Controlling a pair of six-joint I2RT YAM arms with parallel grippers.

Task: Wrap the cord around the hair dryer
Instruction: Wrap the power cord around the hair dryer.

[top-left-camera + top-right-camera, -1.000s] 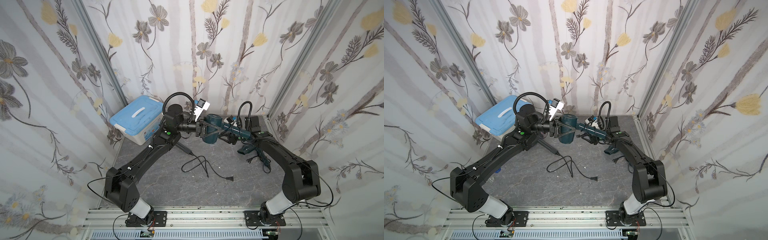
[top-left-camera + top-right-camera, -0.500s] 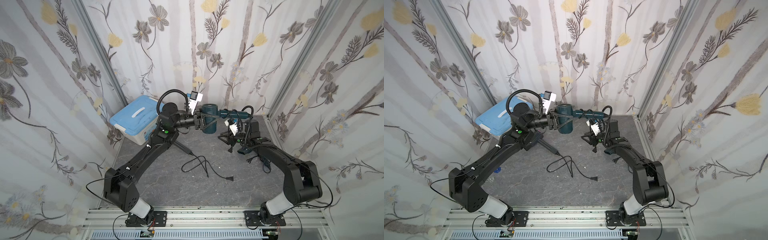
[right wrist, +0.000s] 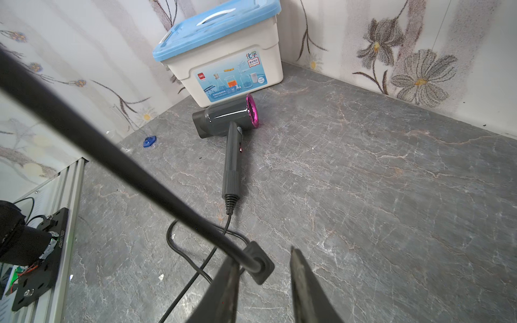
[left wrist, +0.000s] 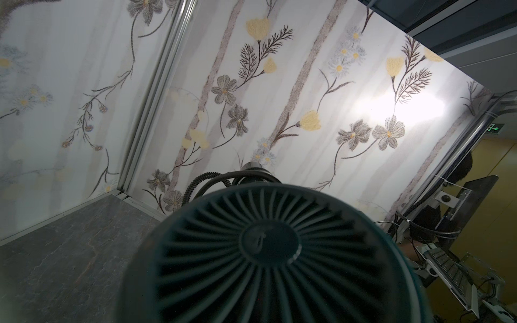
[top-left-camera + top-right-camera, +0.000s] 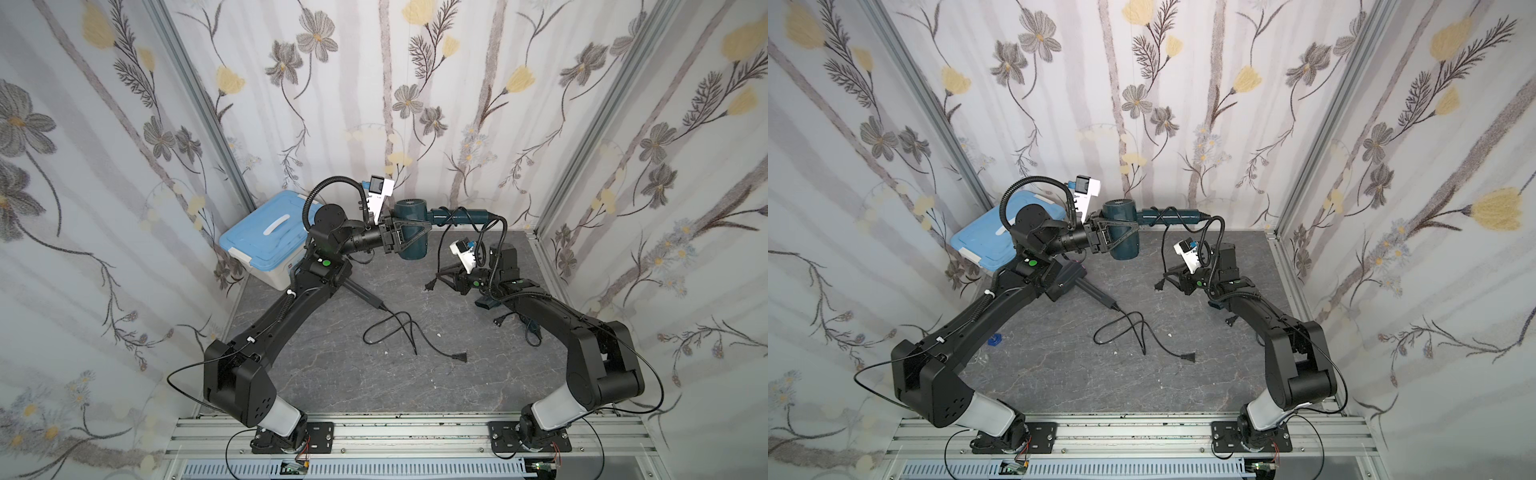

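Over the last second the left arm has raised the hair dryer [image 5: 412, 251] and carried it back toward the table's far edge. The right gripper [image 5: 446, 279] has come off the handle [image 5: 457, 217] and stayed low, its jaws narrowing.

In both top views the left arm reaches forward from a low elbow with its wrist level. The left gripper [image 5: 419, 235] is clamped sideways across the smooth teal barrel, holding it in the air over the middle of the far edge. The slim handle points level toward the right side, with the black cord [image 5: 1177, 214] spiralled around it in several turns. The cord's tail hangs down to the right gripper, which sits low over the grey marbled table [image 5: 332, 374], right of centre. The right arm is folded and its wrist is turned leftward. A plug [image 5: 429, 285] sticks out past its tips.

In the left wrist view, the dryer's round ribbed intake grille [image 4: 268, 251] fills the lower frame, with dark cord loops just beyond it.

In the right wrist view, the two dark fingers [image 3: 223, 293] stand apart with bare table between them. The cord runs straight and slanted to the flat black plug, which lies against one fingertip; I cannot tell whether it is pinched. A glossy grey second dryer [image 3: 226, 117] with a magenta ring lies near the far left corner, just beside a white plastic box [image 3: 223, 64] with a blue lid.
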